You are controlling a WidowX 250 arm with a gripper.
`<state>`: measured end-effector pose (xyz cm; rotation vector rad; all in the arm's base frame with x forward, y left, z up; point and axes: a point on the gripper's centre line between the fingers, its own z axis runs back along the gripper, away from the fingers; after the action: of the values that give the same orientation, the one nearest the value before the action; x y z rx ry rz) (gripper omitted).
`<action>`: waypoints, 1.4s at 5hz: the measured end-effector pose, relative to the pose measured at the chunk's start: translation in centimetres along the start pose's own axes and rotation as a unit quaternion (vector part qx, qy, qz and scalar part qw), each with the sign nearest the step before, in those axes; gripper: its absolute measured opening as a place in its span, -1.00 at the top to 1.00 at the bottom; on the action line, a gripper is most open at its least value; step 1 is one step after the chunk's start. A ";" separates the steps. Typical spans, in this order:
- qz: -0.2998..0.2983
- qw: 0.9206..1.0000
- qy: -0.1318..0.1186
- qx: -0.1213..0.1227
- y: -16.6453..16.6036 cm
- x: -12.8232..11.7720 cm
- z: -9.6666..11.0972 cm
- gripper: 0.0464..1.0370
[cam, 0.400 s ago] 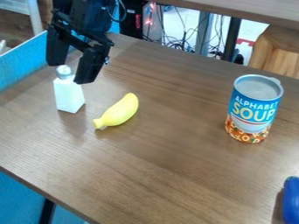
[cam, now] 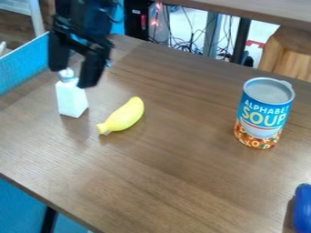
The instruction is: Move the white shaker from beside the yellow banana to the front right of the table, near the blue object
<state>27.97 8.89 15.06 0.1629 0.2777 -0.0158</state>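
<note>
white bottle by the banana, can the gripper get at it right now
Probably yes: the open gripper hangs by the cap of the white bottle, one finger to each side in this view, and the banana lies clear of them, though depth is hard to judge.

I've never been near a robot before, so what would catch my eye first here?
Probably the black gripper at the upper left, its two fingers apart around the cap of a small white bottle. Next comes the bright yellow banana, lying just to the right of the bottle in the picture. Over on the right side of the brown table, a colourful soup can stands upright.
</note>
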 end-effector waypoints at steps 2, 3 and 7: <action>0.061 0.994 -0.076 -0.050 5.2 -0.1 0.9 -0.92; 0.062 0.990 -0.093 -0.086 5.3 1.0 0.1 -0.92; 0.038 0.993 -0.072 -0.083 2.2 4.1 -0.8 -0.92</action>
<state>31.81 11.25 13.48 0.0057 0.1278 0.0711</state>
